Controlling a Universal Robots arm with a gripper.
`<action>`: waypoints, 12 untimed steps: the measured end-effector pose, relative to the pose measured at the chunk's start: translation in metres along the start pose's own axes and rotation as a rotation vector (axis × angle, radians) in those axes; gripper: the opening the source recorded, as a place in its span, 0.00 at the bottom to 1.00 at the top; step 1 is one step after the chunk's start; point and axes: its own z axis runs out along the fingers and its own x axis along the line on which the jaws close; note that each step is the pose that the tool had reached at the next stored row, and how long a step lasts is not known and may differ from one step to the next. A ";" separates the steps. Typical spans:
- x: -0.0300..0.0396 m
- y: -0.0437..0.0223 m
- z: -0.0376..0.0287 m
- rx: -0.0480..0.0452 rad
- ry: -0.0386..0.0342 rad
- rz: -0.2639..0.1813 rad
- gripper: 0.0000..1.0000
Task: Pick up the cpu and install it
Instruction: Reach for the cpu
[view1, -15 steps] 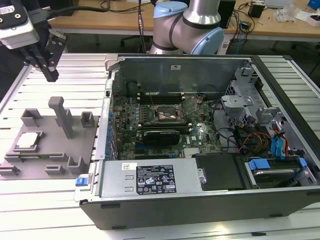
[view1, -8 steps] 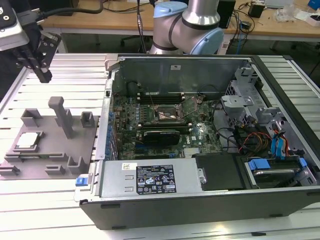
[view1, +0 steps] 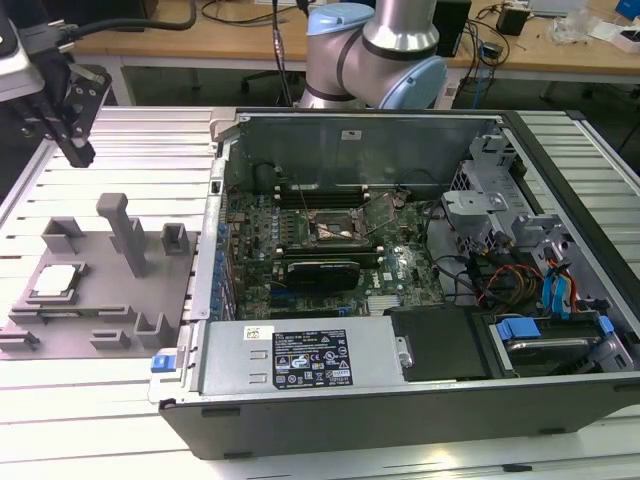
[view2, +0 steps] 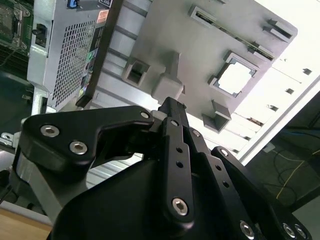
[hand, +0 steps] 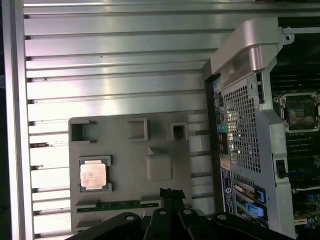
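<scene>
Cpu (view1: 53, 281): seated in grey fixture (view1: 100, 288) pocket, exterior view's lower left, presumably located for pickup. Jaws: upper left, closed together, empty.

No legible text
Print on the power supply label (view1: 305, 362) and the cpu (hand: 93, 176) is too small to read.

Exterior view: bright, even light from above; the ribbed silver aluminium table (view1: 80, 420) shines in pale bands.
Case interior: the open black computer case (view1: 400, 420) holds its boards in shade.
Shadows: soft and short beside the posts of the grey plastic fixture plate (view1: 100, 290).
Second wrist view: glare burns the table edge and the small square silver-topped cpu (view2: 235, 79) to white; the black metal gripper (view2: 171, 107) stays dark, with glints on its screws.
First wrist view: dimmer; a broad reflection crosses the table ribs.
</scene>
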 end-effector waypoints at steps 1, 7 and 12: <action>0.0012 -0.0001 0.0000 0.0000 0.0000 0.000 0.11; 0.0100 -0.0008 0.0006 0.0000 0.0000 0.000 0.11; 0.0185 -0.0014 0.0003 0.0000 -0.0001 0.000 0.11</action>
